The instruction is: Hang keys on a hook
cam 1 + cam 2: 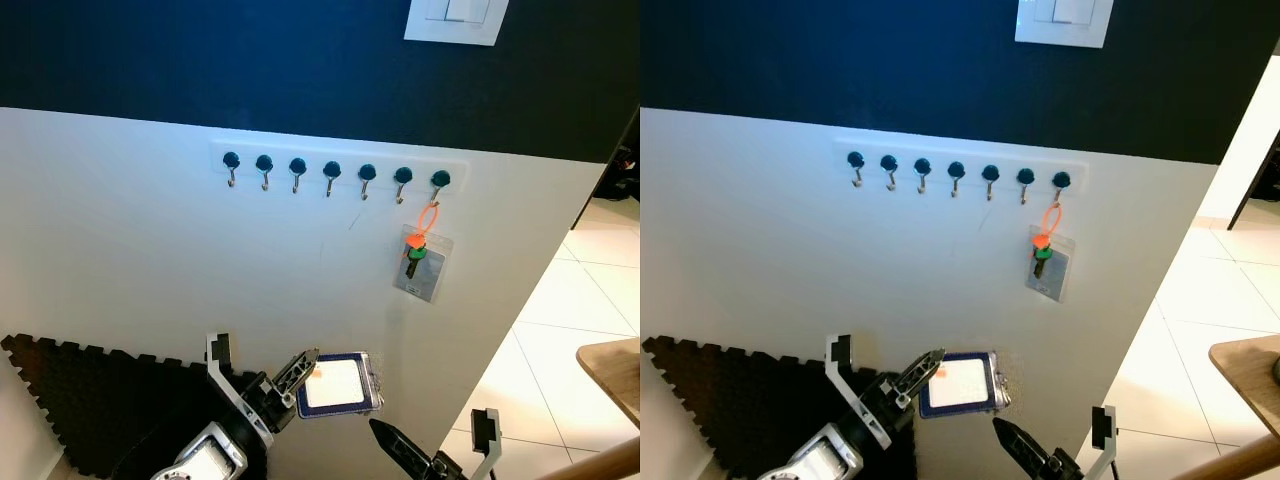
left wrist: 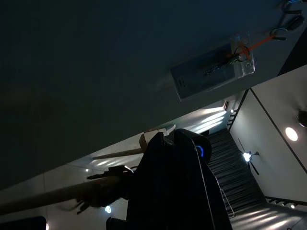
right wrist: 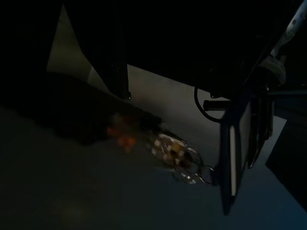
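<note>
White wall fills most of my head view, under a dark upper band, and on it sits a white rail with seven dark-capped hooks in a row. From the hook at the rail's right end hangs an orange loop carrying a key set with green and orange tags, resting against a clear card pouch.

Low in the view my left gripper has its fingers clamped on the edge of a blue-framed card holder, which it holds up close to the wall, well below the rail. In the right wrist view I make out a small bunch of keys on a ring dangling beside that holder's edge, with a blurred orange spot near it.

My right gripper sits just to the right of the holder, lower down; I see one black pointed finger and a white bracket, and its fingers stand apart, holding nothing.

A black foam mat with a toothed edge leans at the lower left. Pale floor tiles and a wooden table corner show at the right, and a white switch plate on the dark band above.
</note>
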### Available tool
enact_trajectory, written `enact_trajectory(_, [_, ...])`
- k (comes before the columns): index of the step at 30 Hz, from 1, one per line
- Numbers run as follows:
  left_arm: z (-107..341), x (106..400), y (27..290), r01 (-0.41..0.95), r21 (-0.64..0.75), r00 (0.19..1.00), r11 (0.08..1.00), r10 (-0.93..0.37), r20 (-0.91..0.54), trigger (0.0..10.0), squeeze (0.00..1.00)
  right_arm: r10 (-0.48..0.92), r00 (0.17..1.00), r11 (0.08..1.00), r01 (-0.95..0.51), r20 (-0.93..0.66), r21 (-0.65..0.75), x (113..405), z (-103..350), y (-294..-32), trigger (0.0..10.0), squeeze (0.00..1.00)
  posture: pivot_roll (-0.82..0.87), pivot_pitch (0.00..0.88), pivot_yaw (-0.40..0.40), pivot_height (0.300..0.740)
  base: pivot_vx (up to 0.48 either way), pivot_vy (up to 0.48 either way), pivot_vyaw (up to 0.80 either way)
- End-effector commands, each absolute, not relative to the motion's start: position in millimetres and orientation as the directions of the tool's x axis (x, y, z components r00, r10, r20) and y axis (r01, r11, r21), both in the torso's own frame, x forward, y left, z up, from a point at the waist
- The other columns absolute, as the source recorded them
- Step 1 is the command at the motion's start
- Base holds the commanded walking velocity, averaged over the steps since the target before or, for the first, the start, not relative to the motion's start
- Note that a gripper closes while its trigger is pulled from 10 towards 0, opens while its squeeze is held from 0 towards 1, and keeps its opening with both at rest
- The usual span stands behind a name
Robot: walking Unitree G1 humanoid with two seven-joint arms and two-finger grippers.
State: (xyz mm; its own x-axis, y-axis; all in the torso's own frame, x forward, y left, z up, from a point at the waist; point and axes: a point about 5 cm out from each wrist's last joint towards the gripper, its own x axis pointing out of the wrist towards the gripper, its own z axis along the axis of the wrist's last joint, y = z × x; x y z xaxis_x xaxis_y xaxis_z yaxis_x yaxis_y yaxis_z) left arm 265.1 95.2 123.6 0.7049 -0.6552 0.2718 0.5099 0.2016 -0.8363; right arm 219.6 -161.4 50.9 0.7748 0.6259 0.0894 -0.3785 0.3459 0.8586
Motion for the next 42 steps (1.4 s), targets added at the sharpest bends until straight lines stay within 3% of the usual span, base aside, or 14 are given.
enact_trajectory(1, [123.2, 266.2, 91.5, 0.505, -0.842, 0.706, 0.189, -0.652, 0.276, 5.1, 0.00, 0.616, 0.785, 0.380, -0.369, 0.065, 0.848, 219.1, 47.8, -166.0, 10.0, 0.00, 0.05, 0.075, -0.051, 0.740, 0.000, 0.000, 0.00])
enact_trajectory(4, [123.5, 266.2, 91.8, 0.506, -0.842, 0.706, 0.187, -0.651, 0.279, 5.1, 0.00, 0.613, 0.788, 0.388, -0.367, 0.061, 0.845, 219.3, 47.6, -167.2, 10.0, 0.00, 0.05, 0.075, -0.051, 0.740, 0.000, 0.000, 0.00])
enact_trajectory(5, [123.1, 267.4, 93.1, 0.502, -0.841, 0.713, 0.202, -0.648, 0.270, 10.0, 0.00, 0.606, 0.794, 0.427, -0.376, 0.049, 0.822, 220.9, 48.4, -170.8, 10.0, 0.00, 0.05, 0.076, -0.052, 0.740, 0.000, 0.000, 0.00])
enact_trajectory(13, [123.4, 267.8, 101.0, 0.510, -0.835, 0.710, 0.205, -0.648, 0.274, 10.0, 0.00, 0.544, 0.836, 0.569, -0.435, 0.077, 0.698, 231.8, 61.8, -187.3, 10.0, 0.00, 0.04, 0.075, -0.050, 0.740, 0.000, 0.000, 0.00])
enact_trajectory(20, [123.2, 269.3, 106.9, 0.512, -0.831, 0.716, 0.220, -0.643, 0.271, 10.0, 0.00, 0.559, 0.825, 0.630, -0.490, 0.087, 0.602, 226.8, 68.0, -192.8, 10.0, 0.00, 0.04, 0.074, -0.051, 0.740, 0.000, 0.000, 0.00])
enact_trajectory(23, [123.4, 271.1, 111.6, 0.511, -0.828, 0.723, 0.231, -0.636, 0.269, 10.0, 0.00, 0.583, 0.812, 0.750, -0.544, 0.012, 0.376, 221.7, 66.0, -193.6, 10.0, 0.00, 0.04, 0.071, -0.047, 0.740, 0.000, 0.000, 0.00])
enact_trajectory(24, [123.3, 271.9, 112.9, 0.510, -0.828, 0.726, 0.233, -0.634, 0.268, 10.0, 0.00, 0.584, 0.811, 0.800, -0.564, -0.047, 0.203, 221.0, 62.6, -193.3, 10.0, 0.00, 0.03, 0.070, -0.044, 0.740, 0.000, 0.000, 0.00])
enact_trajectory(25, [123.3, 271.9, 112.9, 0.510, -0.828, 0.726, 0.233, -0.634, 0.268, 10.0, 0.00, 0.584, 0.811, 0.800, -0.564, -0.047, 0.203, 221.0, 62.6, -193.3, 10.0, 0.00, 0.03, 0.070, -0.044, 0.740, 0.000, 0.000, 0.00])
enact_trajectory(27, [123.8, 273.8, 114.5, 0.509, -0.829, 0.729, 0.234, -0.628, 0.270, 10.0, 0.00, 0.573, 0.812, 0.806, -0.583, -0.113, -0.104, 219.3, 55.6, -193.9, 10.0, 0.00, 0.03, 0.068, -0.043, 0.740, 0.000, 0.000, 0.00])
enact_trajectory(28, [123.8, 273.8, 114.5, 0.509, -0.829, 0.729, 0.234, -0.628, 0.270, 10.0, 0.00, 0.573, 0.812, 0.806, -0.583, -0.113, -0.104, 219.3, 55.6, -193.9, 10.0, 0.00, 0.03, 0.068, -0.043, 0.740, 0.000, 0.000, 0.00])
enact_trajectory(30, [125.0, 275.0, 114.2, 0.512, -0.828, 0.728, 0.230, -0.628, 0.276, 10.0, 0.00, 0.532, 0.842, 0.808, -0.538, -0.095, -0.241, 219.6, 53.1, -197.1, 10.0, 0.00, 0.03, 0.066, -0.044, 0.740, 0.000, 0.000, 0.00])
enact_trajectory(33, [125.5, 275.3, 113.7, 0.514, -0.827, 0.726, 0.228, -0.629, 0.278, 10.0, 0.00, 0.510, 0.857, 0.819, -0.511, -0.079, -0.262, 220.4, 53.0, -198.7, 10.0, 0.00, 0.03, 0.062, -0.045, 0.740, 0.000, 0.000, 0.00])
enact_trajectory(39, [127.5, 274.6, 111.8, 0.527, -0.825, 0.715, 0.205, -0.632, 0.299, 10.0, 0.00, 0.466, 0.884, 0.790, -0.434, -0.036, -0.434, 220.1, 41.6, -189.9, 10.0, 0.00, 0.03, 0.060, -0.048, 0.740, 0.000, 0.000, 0.00])
enact_trajectory(42, [130.1, 274.4, 112.0, 0.535, -0.824, 0.710, 0.186, -0.628, 0.319, 10.0, 0.00, 0.446, 0.895, 0.804, -0.404, -0.007, -0.437, 222.1, 38.7, -185.2, 10.0, 0.00, 0.03, 0.066, -0.049, 0.740, 0.000, 0.000, 0.00])
